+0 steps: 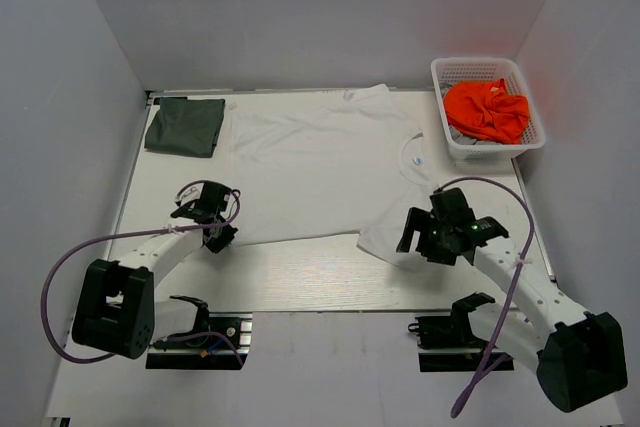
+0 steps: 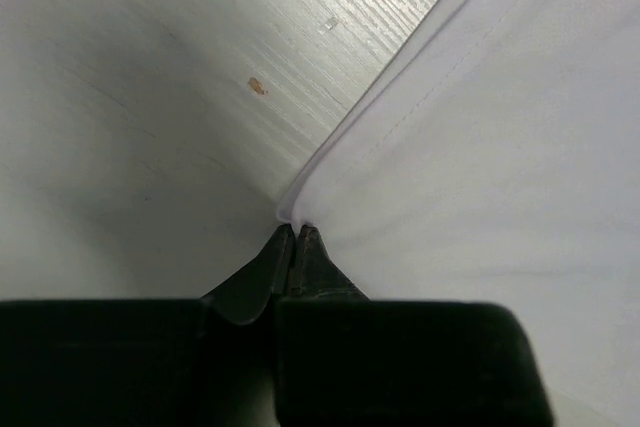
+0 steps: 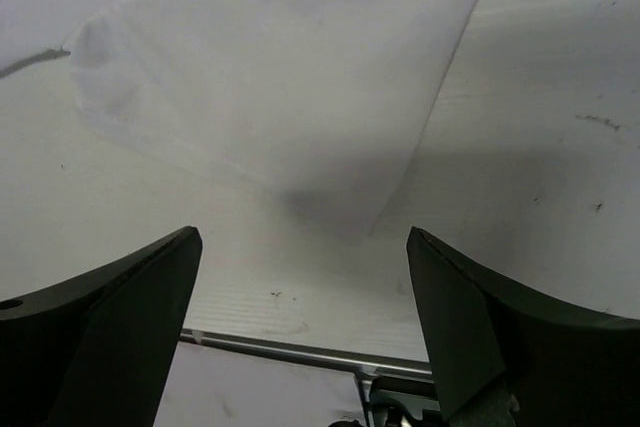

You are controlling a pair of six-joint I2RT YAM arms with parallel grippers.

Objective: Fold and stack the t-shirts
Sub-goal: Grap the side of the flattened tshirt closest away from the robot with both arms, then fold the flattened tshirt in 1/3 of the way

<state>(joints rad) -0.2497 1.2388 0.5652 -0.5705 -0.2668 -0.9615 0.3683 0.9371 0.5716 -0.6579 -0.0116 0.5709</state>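
So the white shirt (image 1: 320, 157) is laid out flat across the middle of the desk (image 1: 300, 282), neck end toward the right, hem toward the left, one sleeve pointing at the far edge and the other at the near edge. There's a tiny blue tag (image 1: 420, 160) by the neck. The left pincer (image 1: 222, 239) is down at the near hem corner, and in the left wrist view that pincer (image 2: 297, 231) is squeezed fully together right on the tip of that corner of the white shirt (image 2: 500, 147), with bare desk (image 2: 150, 77) off to the side. The right pincer (image 1: 412, 239) is over by the near sleeve. From its wrist cam the right pincer (image 3: 302, 242) is spread wide with nothing in it, hanging above the desk (image 3: 560, 147), and the sleeve of the white shirt (image 3: 280, 77) lies just ahead of the fingers (image 3: 120, 317). The green shirt (image 1: 185, 125) is already folded into a neat rectangle at the far left corner, just beside the white one's hem. A white basket (image 1: 445, 132) sits at the far right with an orange cloth (image 1: 487, 110) in it.
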